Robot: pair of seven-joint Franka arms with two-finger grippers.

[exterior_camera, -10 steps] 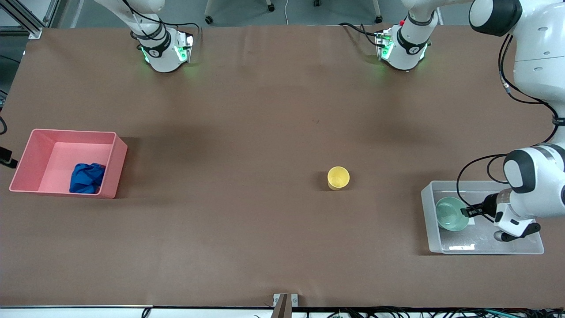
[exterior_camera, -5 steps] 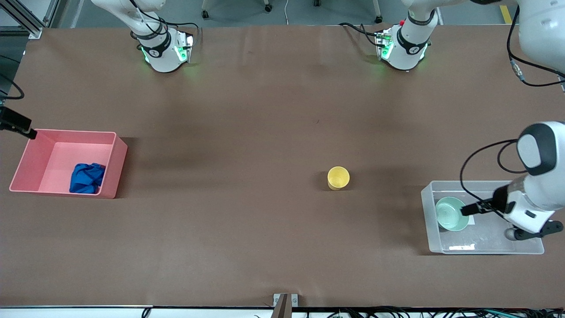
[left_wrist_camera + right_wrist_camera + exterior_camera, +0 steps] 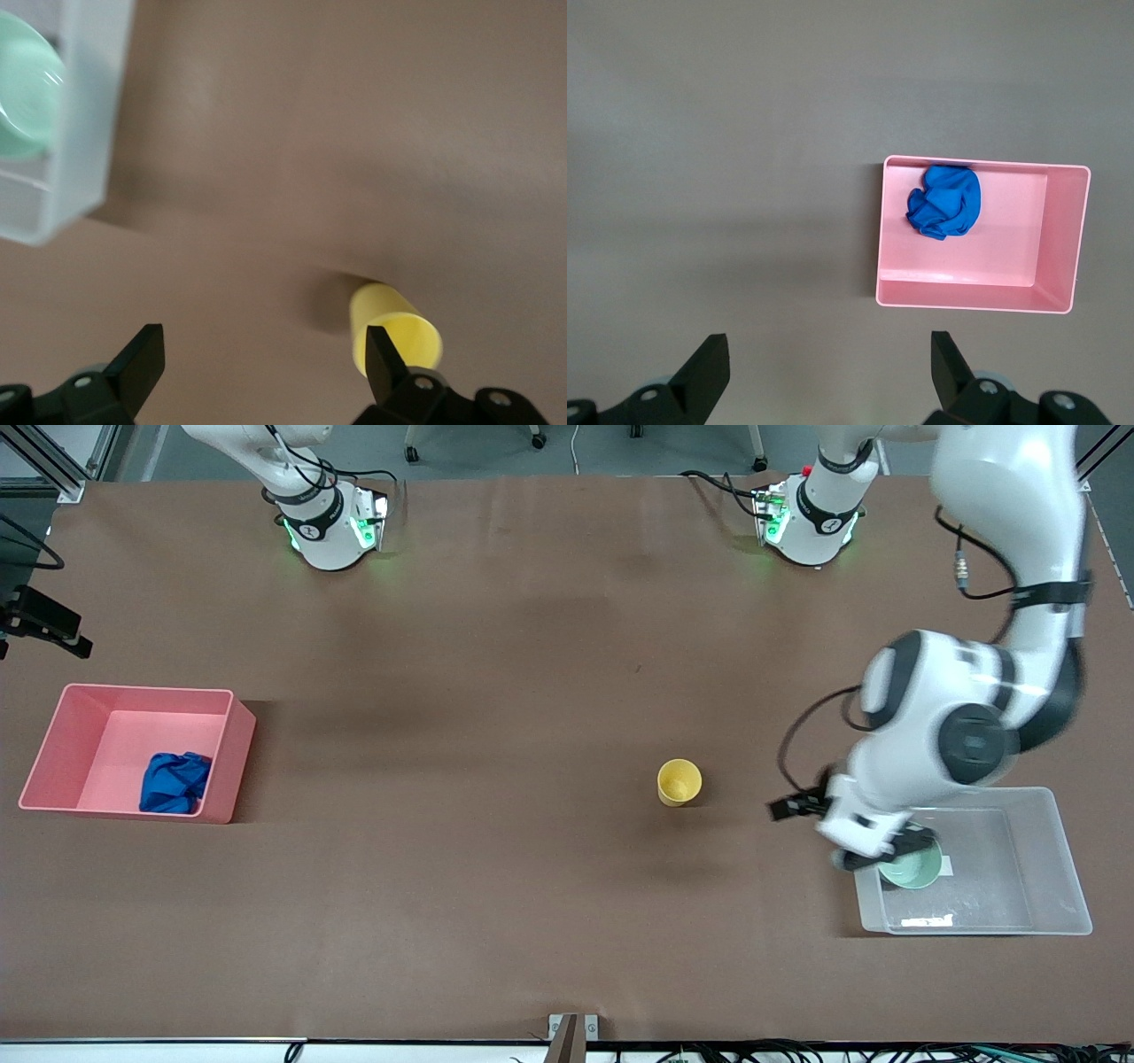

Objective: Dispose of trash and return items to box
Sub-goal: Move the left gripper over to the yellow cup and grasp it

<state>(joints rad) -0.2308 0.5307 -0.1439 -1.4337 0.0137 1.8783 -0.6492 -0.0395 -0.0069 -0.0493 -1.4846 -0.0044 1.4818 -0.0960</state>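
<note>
Cup [image 3: 679,781] stands upright on the bare table, mouth up, well apart from the box [image 3: 1054,841], toward the right arm's end from it. Bowl [image 3: 912,868] already lies in the box; trash [image 3: 174,782] in the pink bin [image 3: 235,753]. Left gripper [image 3: 791,807] hangs empty, fingers spread, over the table between cup and box; cup [image 3: 394,329] sits near one fingertip in its wrist view. Left arm is far the nearer. Right gripper [image 3: 829,372], spread and empty, waits high by the bin's end.

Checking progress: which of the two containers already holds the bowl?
The clear tub; the mint-green bowl sits inside. The pink bin holds only the blue wad.
</note>
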